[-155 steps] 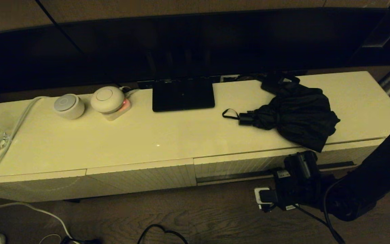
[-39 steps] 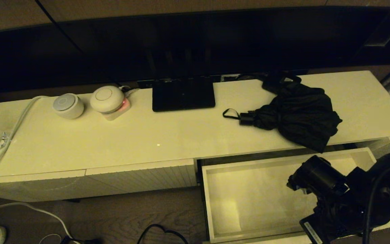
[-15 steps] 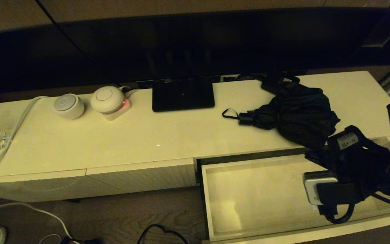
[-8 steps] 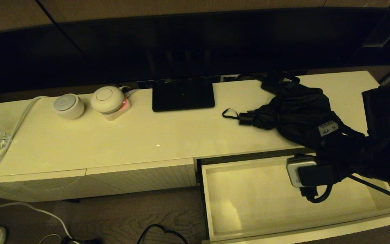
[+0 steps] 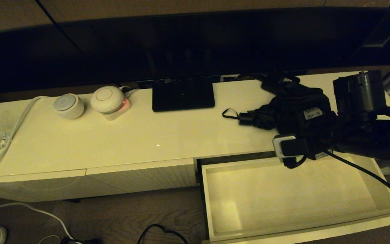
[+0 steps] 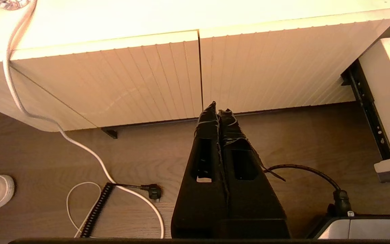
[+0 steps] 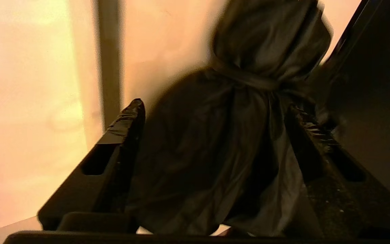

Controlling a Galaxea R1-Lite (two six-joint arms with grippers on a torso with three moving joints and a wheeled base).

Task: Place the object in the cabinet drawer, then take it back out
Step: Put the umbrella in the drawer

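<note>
Drawer (image 5: pixel 293 196) pulled wide open, just in front of and below the right gripper (image 7: pixel 215 135), with nothing in it yet. So, by the look of it, the first small step is done: open and ready.

Right gripper now up over the worktop (image 5: pixel 113 142), wide apart, one finger on each side of the umbrella (image 5: pixel 266 117). Baggy black cloth fills the gap between the fingers (image 7: pixel 124 135) in the right wrist view. Not squeezed shut on it yet, as far as can be told. Umbrella lying on the worktop, right at the gripper, handle and strap loop poking out past it toward the middle of the worktop.

Left to do, at a guess: close on the umbrella, lift it, lower it into the drawer, let go, then pick it back out again. Most of the job to come.

Left gripper (image 6: pixel 219 112) well above the floor, well off to the side, pressed together and holding nothing, pointing at the ribbed cabinet front (image 6: pixel 168 74).

Compared with half a second ago: right gripper was lower, over the drawer's back edge; now higher and further in, on top of the umbrella. Ten seconds back, drawer shut. Umbrella in the same spot all along.
</note>
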